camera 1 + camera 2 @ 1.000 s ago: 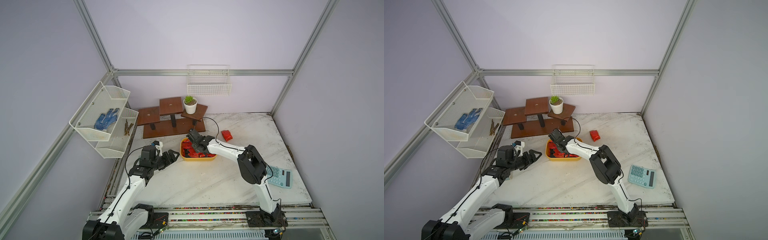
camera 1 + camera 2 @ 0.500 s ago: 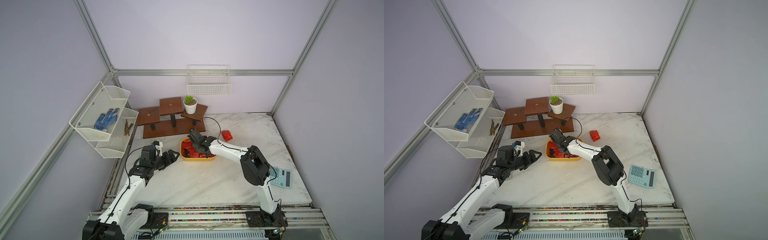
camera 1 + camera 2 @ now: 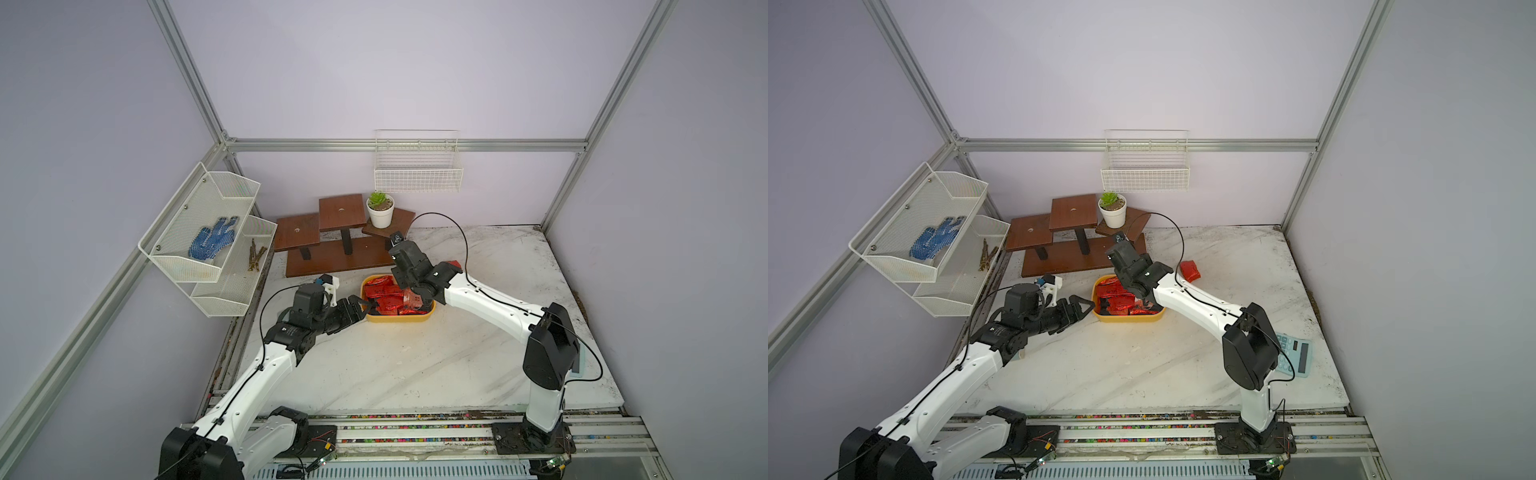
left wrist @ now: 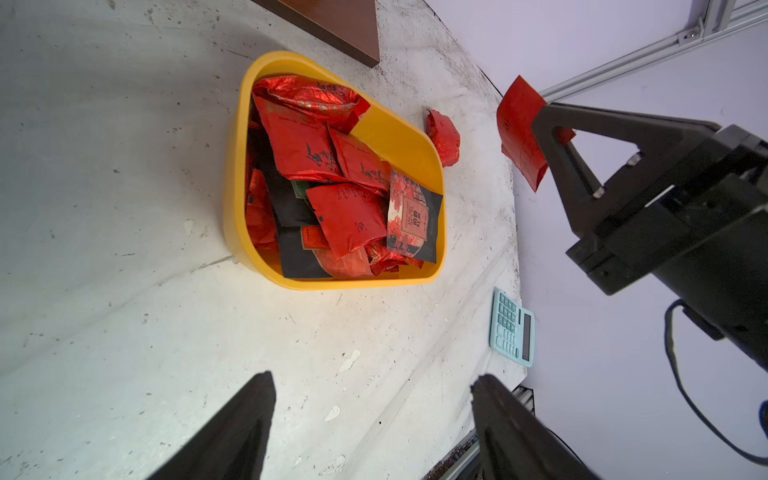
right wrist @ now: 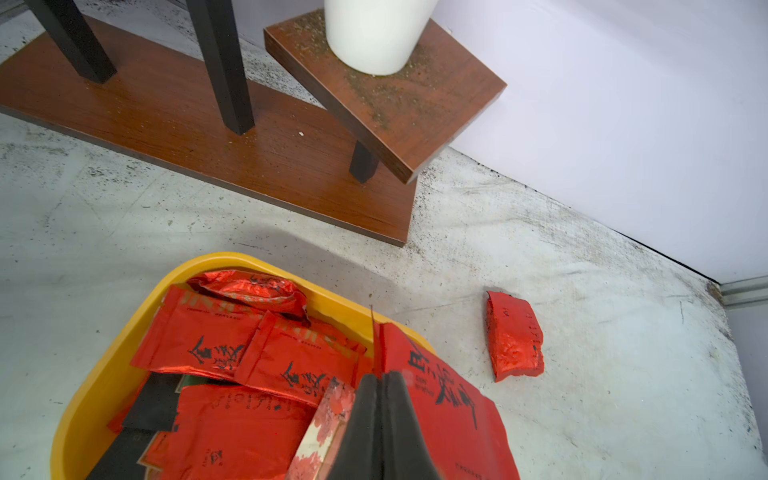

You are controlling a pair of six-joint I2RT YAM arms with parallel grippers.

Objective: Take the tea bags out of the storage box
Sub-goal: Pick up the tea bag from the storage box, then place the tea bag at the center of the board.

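Right gripper (image 5: 380, 380) has its jaws pressed together on the edge of one red foil tea bag (image 5: 440, 399). It holds the packet in the air above the far side of the storage box (image 5: 95, 395). In the left wrist view the same packet hangs from the black fingertips, clear of the heap below.

Left gripper (image 4: 372, 376) is well above the tabletop (image 4: 124, 208), just beside the near-left end of the box. Its jaws stand wide apart with nothing between them.

The yellow storage box (image 3: 399, 320) sits on the marble tabletop in front of the wooden stepped stand (image 3: 332, 257). It is filled with the remaining tea bags (image 4: 345, 216): mostly crinkled red foil pouches lying across one another, with a few flat black sachets among them. One printed sachet (image 4: 411, 220) leans against the box wall.

One more red pouch (image 3: 1190, 270) lies on the tabletop outside the box, near its far right corner and apart from it. A white plant pot (image 3: 381, 212) stands on the lowest step of the stand. A pale blue calculator (image 3: 1296, 353) lies near the right edge of the tabletop, well apart from the box.
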